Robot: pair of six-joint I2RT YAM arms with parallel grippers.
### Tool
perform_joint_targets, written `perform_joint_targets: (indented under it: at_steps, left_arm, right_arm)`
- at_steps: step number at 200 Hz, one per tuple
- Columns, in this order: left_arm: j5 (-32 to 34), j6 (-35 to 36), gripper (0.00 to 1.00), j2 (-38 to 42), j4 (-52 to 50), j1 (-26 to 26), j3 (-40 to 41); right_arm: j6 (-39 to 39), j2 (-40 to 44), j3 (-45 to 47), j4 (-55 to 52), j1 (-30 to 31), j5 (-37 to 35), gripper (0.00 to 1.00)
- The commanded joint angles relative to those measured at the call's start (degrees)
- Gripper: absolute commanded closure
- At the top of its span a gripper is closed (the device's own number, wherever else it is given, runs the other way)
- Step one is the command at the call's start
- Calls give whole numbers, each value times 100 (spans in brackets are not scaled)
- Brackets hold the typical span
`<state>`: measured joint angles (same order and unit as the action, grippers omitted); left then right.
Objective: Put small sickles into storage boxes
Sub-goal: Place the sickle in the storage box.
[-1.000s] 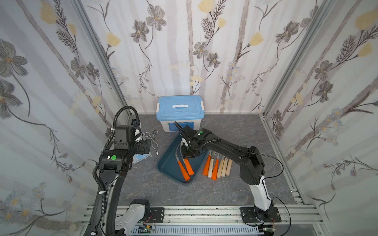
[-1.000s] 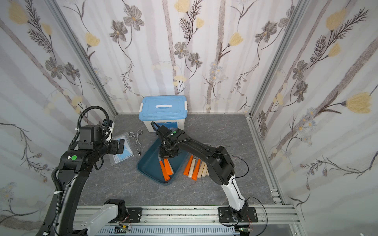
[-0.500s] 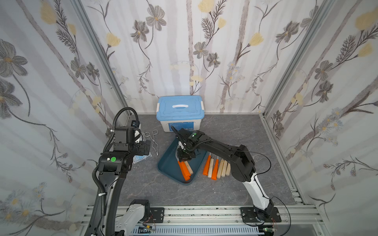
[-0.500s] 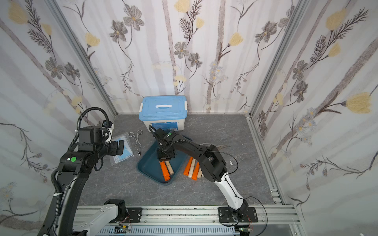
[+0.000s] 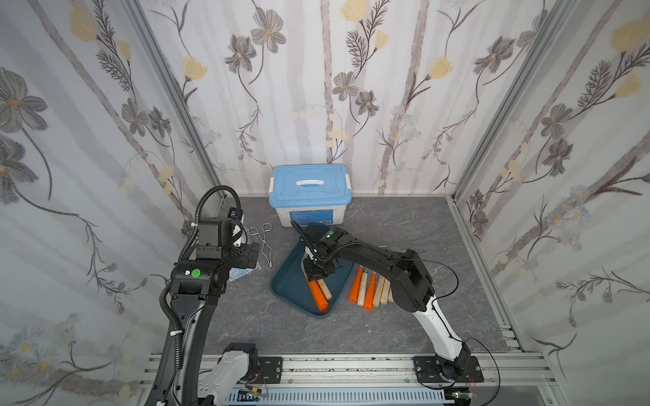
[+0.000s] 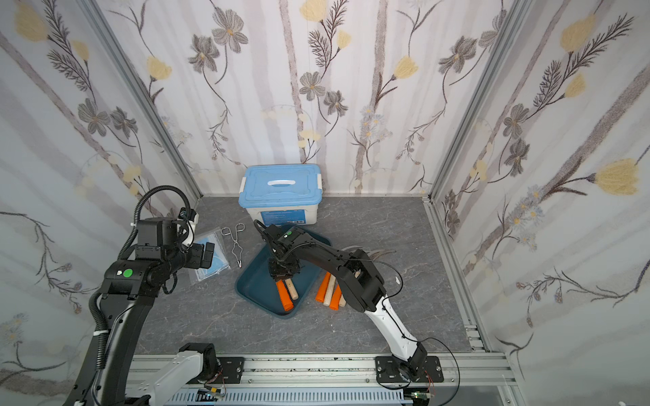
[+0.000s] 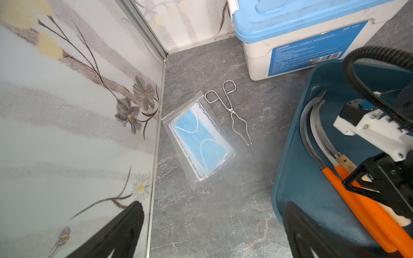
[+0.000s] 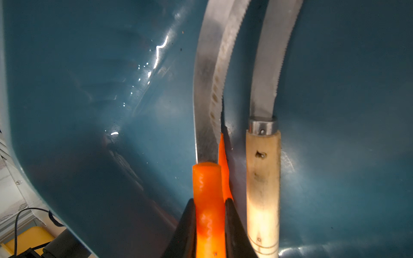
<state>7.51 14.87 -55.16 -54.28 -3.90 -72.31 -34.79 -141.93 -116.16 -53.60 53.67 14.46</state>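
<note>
While my left fingers (image 7: 120, 232) hang open and empty by the left edge of the counter (image 5: 387, 228), my right fingers (image 8: 185, 227) grip an orange-handled sickle (image 8: 206, 178) low inside the teal tray (image 5: 292, 284) mid-counter, beside a wooden-handled sickle (image 8: 262, 178) lying there.

Blades of the loose sickles (image 5: 370, 291) mostly behind the right arm (image 5: 373, 255).

The right arm (image 5: 369, 255) lies low across the row of sickles (image 5: 369, 291) and into the tray (image 5: 286, 284), where the right claw (image 5: 316, 276), clamped on an orange sickle (image 8: 209, 196), blocks the middle beside a wooden-handled one (image 8: 262, 178). The tray's near left corner is bare. Behind it the lidded box (image 5: 309, 191) stands close; tongs (image 5: 263, 242) and a bag of masks (image 7: 201, 143) lie leftward. The counter (image 5: 404, 225) to the right and toward the rail (image 5: 334, 365) is open.
</note>
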Motion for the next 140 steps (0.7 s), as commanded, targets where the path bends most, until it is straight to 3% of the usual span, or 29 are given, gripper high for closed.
perform_joint_targets:
  at_steps: [1, 101, 140]
  left_arm:
    - [31, 86, 0, 0, 57, -3, -19]
    - [23, 95, 0, -13, 102, 3, -2]
    - [56, 95, 0, 6, 73, 1, -18]
  right_arm:
    - [86, -11, -55, 8, 31, -101, 88]
    - [135, 68, -66, -88, 109, -315, 70]
    - [148, 162, -100, -89, 112, -476, 67]
